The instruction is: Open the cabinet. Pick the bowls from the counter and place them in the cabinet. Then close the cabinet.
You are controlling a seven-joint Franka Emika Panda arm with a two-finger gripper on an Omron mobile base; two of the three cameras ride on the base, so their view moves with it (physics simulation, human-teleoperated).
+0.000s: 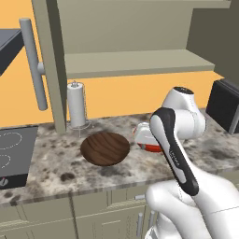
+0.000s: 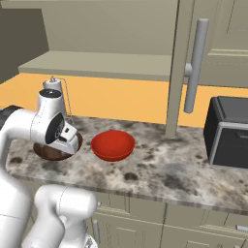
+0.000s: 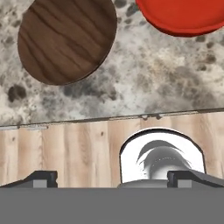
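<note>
The cabinet [image 1: 135,63] stands open above the counter [image 1: 56,163], both doors swung out and its inner shelf [image 2: 97,63] bare. The wide dark brown wood-grain bowl [image 1: 105,148] rests on the counter. Just right of it sits the glossy red bowl [image 2: 113,144], half hidden by my arm in the left base view. In the hand view the brown bowl [image 3: 65,39] is at the upper left and the red bowl [image 3: 183,17] at the upper right. My gripper [image 3: 113,179] hangs open over the counter's front edge, short of both bowls, with nothing between its fingers.
The left door's long bar handle [image 1: 32,60] and the right door's handle [image 2: 196,65] jut out over the counter. A paper towel holder [image 1: 77,105] stands behind the brown bowl. A black stovetop [image 1: 14,154] lies at the left, a black appliance [image 2: 227,131] at the right.
</note>
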